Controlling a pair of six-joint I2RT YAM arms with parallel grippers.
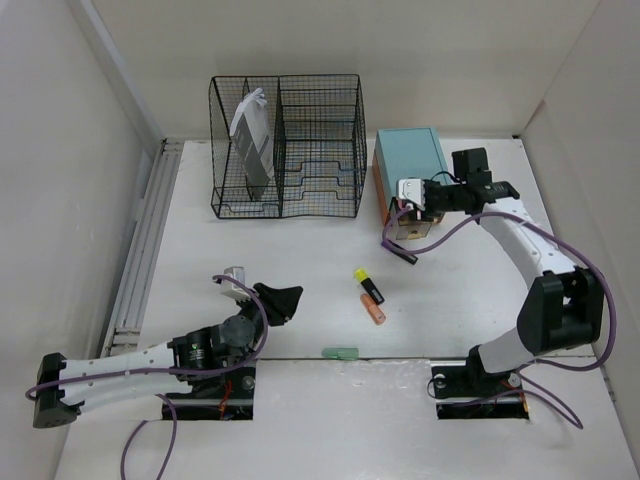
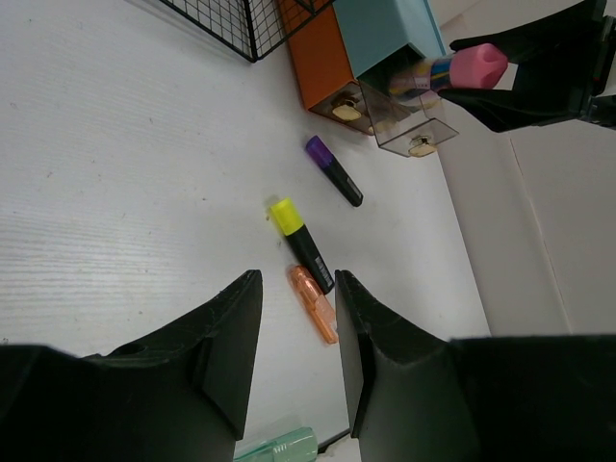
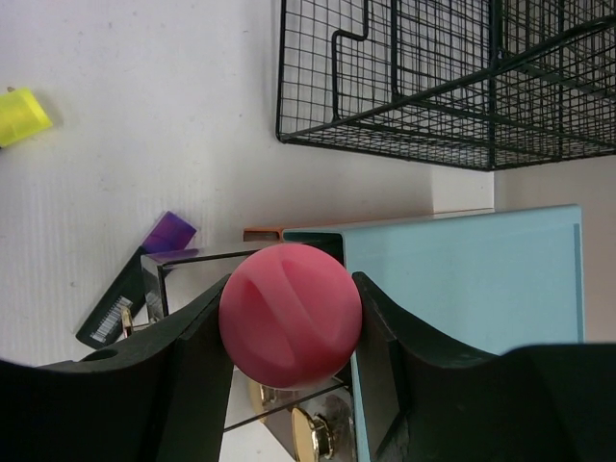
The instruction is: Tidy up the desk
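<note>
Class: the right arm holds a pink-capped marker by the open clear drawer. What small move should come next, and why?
Probably lower the right pincer slightly toward the clear drawer: it is shut on the pink-capped marker, the drawer stands open just under it, and the marker does not yet seem to rest inside.

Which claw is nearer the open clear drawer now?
Right. The right claw, holding a pink marker, is at the drawer; the left claw sits away, near the orange highlighter.
</note>
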